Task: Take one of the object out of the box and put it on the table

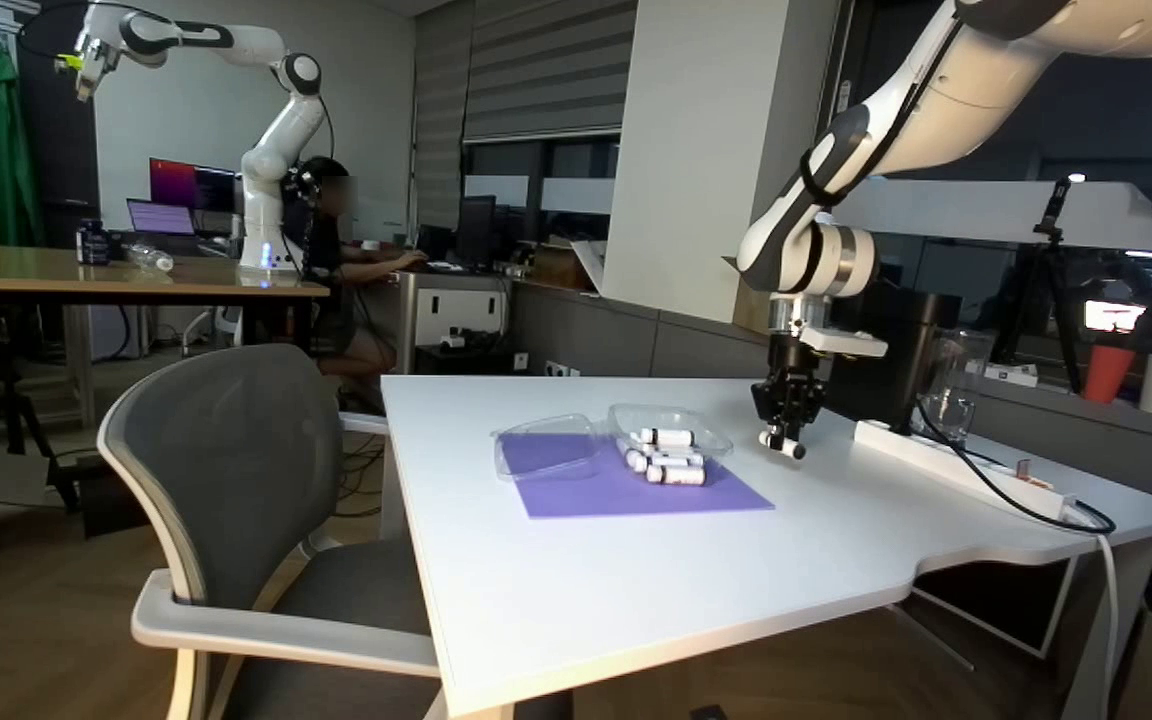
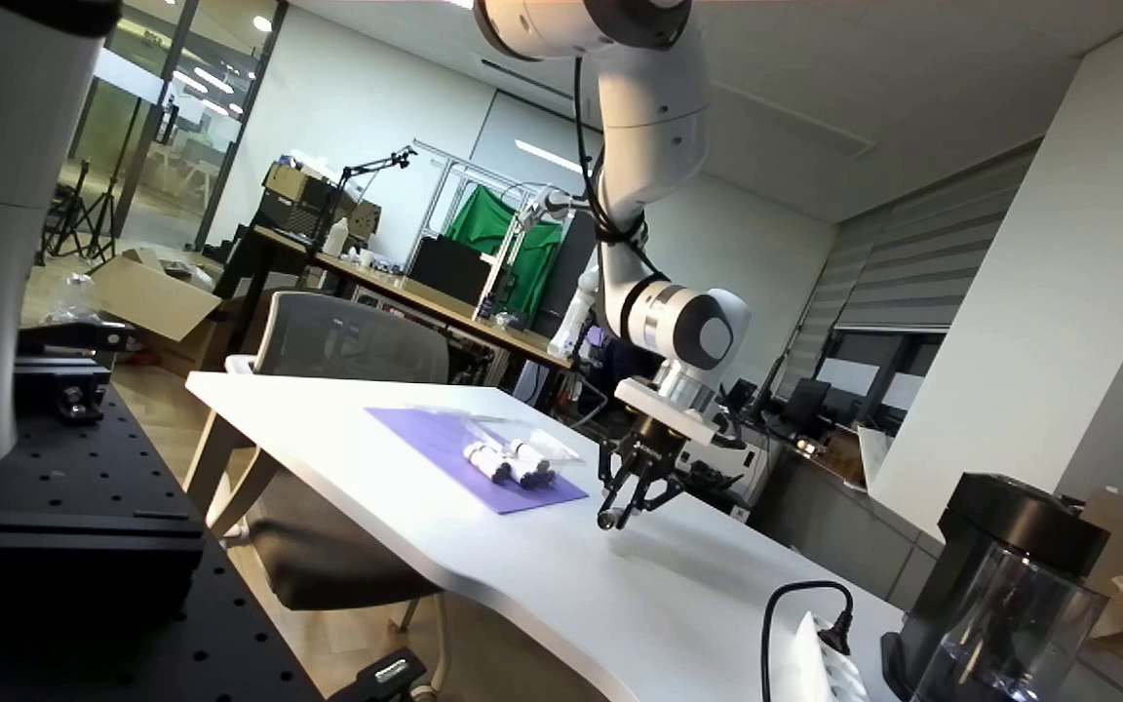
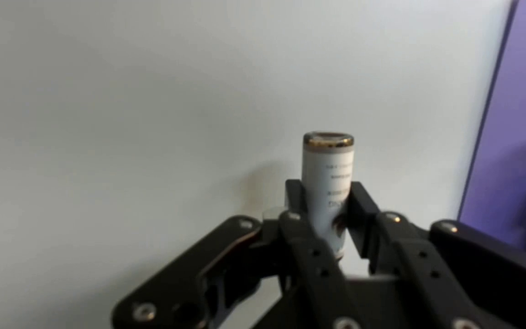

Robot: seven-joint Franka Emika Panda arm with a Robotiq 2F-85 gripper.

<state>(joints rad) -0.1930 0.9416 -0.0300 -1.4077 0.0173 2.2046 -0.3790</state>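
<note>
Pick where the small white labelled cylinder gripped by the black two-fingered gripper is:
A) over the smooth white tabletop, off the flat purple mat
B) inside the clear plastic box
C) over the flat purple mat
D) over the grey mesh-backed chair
A: in the wrist view the small white labelled cylinder in the black two-fingered gripper has the smooth white tabletop behind it, the flat purple mat lying apart at that view's right edge.

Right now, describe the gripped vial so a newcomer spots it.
Find the white table, then the purple mat on it; above the table, beside that mat, hangs the black gripper. It clamps the white vial. This one alone is held; the other vials lie bunched at the clear box.
</note>
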